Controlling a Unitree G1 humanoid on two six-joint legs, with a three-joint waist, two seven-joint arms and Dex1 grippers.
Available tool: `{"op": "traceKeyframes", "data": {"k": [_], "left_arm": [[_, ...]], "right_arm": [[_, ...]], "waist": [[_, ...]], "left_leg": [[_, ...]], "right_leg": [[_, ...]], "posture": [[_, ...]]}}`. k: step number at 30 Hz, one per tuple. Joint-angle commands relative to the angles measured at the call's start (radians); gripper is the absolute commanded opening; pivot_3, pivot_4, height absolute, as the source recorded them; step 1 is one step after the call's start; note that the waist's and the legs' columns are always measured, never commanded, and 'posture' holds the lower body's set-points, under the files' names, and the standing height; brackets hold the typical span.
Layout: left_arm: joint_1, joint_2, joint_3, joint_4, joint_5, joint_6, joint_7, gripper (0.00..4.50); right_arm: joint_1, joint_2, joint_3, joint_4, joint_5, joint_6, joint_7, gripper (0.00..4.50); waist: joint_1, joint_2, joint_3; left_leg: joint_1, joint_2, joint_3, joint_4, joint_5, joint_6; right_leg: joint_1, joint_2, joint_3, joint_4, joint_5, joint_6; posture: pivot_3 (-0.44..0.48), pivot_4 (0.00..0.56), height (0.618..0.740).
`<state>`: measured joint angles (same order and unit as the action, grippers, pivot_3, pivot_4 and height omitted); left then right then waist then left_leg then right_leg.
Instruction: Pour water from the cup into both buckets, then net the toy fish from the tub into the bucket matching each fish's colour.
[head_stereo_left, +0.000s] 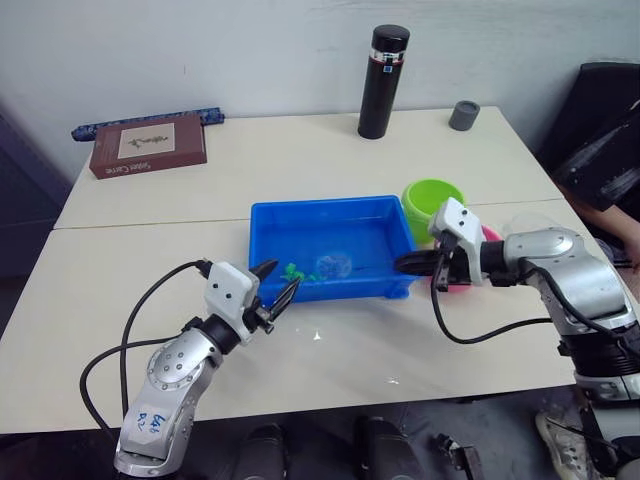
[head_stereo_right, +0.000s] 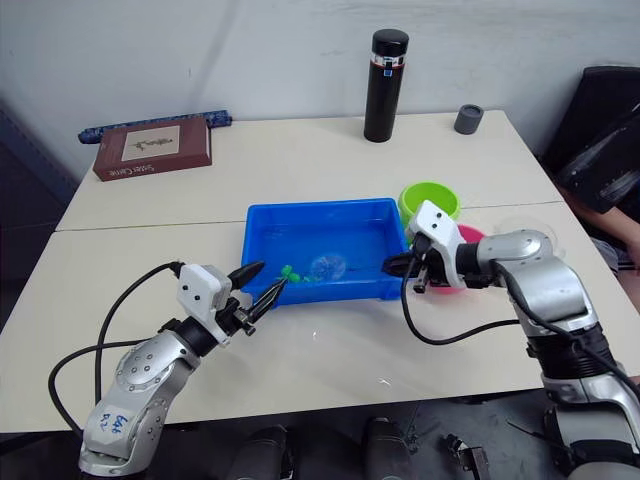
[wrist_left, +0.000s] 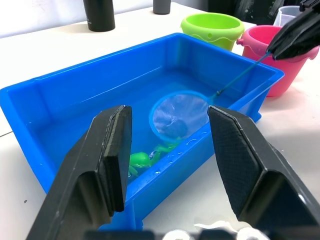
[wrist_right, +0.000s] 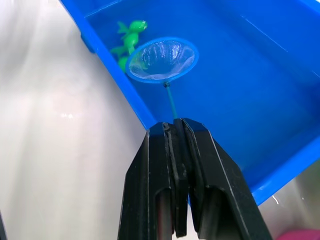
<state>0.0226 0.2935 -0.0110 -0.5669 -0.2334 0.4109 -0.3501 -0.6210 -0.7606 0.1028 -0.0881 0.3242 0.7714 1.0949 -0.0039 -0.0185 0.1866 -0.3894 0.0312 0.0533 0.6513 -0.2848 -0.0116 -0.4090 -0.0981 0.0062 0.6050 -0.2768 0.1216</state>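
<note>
1. Blue tub (head_stereo_left: 330, 212) sits mid-table; green toy fish (wrist_left: 140, 161) lie in its near-left corner.
2. Right gripper (wrist_right: 175, 131) is clamped on the thin handle of a small net (wrist_right: 162, 60), whose hoop rests in the tub just beside the fish.
3. Left gripper (head_stereo_left: 274, 288) hovers with fingers spread wide and empty at the tub's near-left corner.
4. Green bucket (head_stereo_left: 432, 203) and pink bucket (wrist_left: 280, 60) stand just right of the tub.

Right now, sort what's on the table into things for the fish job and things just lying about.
For the job: tub, net in the right hand, green fish, green bucket, pink bucket, clear cup.

Lying about: black flask, grey cup, book.
</note>
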Motion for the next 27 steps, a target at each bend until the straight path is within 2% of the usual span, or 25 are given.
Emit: {"op": "traceKeyframes", "data": {"k": [1,9,14,21,27], "left_arm": [[-0.009,0.004,0.0,-0.006,-0.001,-0.023,-0.006,2.67],[-0.014,0.005,-0.002,0.007,-0.001,-0.032,-0.012,2.67],[-0.015,0.005,-0.003,0.011,0.0,-0.032,-0.019,2.67],[-0.012,0.002,-0.003,0.01,0.0,-0.033,-0.019,2.67],[-0.005,0.001,-0.003,0.005,0.002,-0.033,-0.015,2.67]], "right_arm": [[-0.022,-0.003,-0.039,-0.052,0.041,0.026,-0.015,0.0],[-0.017,-0.005,-0.064,-0.055,0.058,0.013,-0.073,0.0],[-0.003,0.001,-0.056,-0.023,-0.003,-0.1,-0.128,0.0],[0.082,-0.007,0.03,-0.013,-0.178,-0.374,-0.17,0.0],[0.113,0.009,0.058,-0.035,-0.206,-0.422,-0.168,0.0]], "waist": [[0.0,0.0,0.0],[0.001,0.0,0.0],[0.0,0.0,0.0],[0.0,0.0,0.0],[-0.001,0.0,0.0]], "left_leg": [[0.0,0.0,0.0,0.0,0.0,0.0],[0.0,0.0,0.0,0.0,0.0,0.0],[0.0,0.0,0.0,0.0,0.0,0.0],[0.0,0.0,0.0,0.0,0.0,0.0],[0.0,0.0,0.001,0.0,0.0,0.0]], "right_leg": [[0.0,0.0,0.0,0.0,0.0,0.0],[0.0,0.0,0.0,0.0,0.0,0.0],[-0.001,0.0,0.0,0.0,0.0,0.0],[-0.001,0.0,0.0,0.0,0.0,0.0],[-0.001,0.001,0.0,0.0,0.0,0.0]], "posture": [[0.0,0.15,0.74],[0.0,0.15,0.74],[0.0,0.15,0.74],[0.0,0.15,0.74],[0.0,0.15,0.74]]}}
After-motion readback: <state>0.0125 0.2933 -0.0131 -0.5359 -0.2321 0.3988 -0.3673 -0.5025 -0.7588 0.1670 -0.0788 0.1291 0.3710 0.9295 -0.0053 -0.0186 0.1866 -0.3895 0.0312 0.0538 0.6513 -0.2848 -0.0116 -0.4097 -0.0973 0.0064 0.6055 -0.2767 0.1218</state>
